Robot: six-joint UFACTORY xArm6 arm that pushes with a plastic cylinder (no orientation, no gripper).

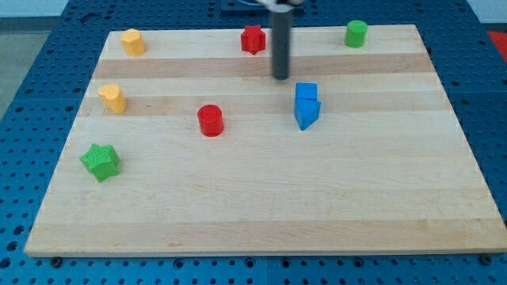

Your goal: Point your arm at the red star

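Observation:
The red star [253,39] lies near the top edge of the wooden board [261,206], a little left of centre. My tip [281,77] is moving fast close over the board just below and to the right of the red star, a short gap apart from it. The dark rod rises straight up out of the view's top. Two blue blocks, a cube [306,92] and a wedge-like one [306,113], sit touching each other just right of and below my tip.
A red cylinder [210,120] stands left of centre. A yellow block [132,41] is at the top left, another yellow block [112,98] at the left, a green star [101,161] at the lower left, a green cylinder [356,33] at the top right.

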